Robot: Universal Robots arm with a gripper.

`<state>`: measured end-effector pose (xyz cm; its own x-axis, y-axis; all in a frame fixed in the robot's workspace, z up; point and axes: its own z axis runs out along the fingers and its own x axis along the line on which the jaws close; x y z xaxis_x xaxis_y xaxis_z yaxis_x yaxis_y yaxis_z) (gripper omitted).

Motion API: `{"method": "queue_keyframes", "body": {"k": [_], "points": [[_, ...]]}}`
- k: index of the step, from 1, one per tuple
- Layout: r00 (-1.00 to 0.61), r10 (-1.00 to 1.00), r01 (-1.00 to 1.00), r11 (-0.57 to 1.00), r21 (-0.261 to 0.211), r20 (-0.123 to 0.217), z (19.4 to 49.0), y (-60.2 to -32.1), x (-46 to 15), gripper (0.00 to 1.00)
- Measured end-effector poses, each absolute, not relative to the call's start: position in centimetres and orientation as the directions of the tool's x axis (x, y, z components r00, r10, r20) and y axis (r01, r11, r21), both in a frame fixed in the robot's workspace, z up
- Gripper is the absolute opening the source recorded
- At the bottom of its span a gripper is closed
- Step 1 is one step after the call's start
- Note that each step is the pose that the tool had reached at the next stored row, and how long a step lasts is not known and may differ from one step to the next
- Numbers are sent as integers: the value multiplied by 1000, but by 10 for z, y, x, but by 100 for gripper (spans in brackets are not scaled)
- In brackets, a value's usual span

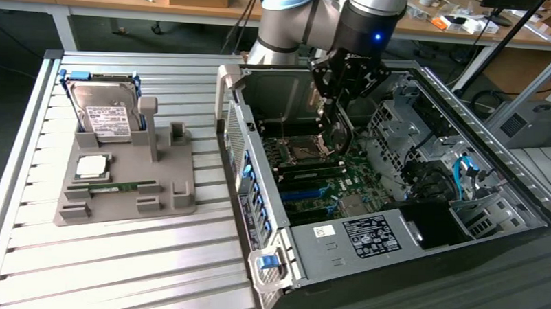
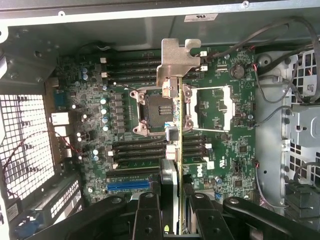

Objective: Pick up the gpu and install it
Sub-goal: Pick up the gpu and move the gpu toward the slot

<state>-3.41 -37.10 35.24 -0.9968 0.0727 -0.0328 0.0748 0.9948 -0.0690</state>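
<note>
Wrist view, and we are looking straight down the thin dark green gpu card with its silver metal end bracket (image 2: 178, 59), seen edge-on. The black fingers (image 2: 149, 216) are pinching the gpu from both flat sides at its near end, so it is firmly in the grip.

Its long axis runs straight out from the fingers, bracket at the far end, level above the green motherboard (image 2: 235, 145). From here the card's edge lines up across the open square processor socket (image 2: 154, 111), and it stands crosswise to the long blue expansion slot (image 2: 127, 186), which sits off to one side close to the fingers.

Over on the exterior view, the gpu (image 1: 337, 129) hangs level below the fingers (image 1: 333, 74), inside the open black computer case (image 1: 495, 162), above the board. Whether the bracket touches anything, I cannot tell.

Well apart, at the exterior view's left, the grey parts holder (image 1: 127, 204) sits on the slatted metal desk (image 1: 115, 272).
</note>
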Motion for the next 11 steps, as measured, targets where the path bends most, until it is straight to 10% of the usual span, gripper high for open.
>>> {"method": "queue_keyframes", "body": {"k": [11], "points": [[-997, 73, 75, 995, -69, -33, 349, -371, -34, 27]]}}
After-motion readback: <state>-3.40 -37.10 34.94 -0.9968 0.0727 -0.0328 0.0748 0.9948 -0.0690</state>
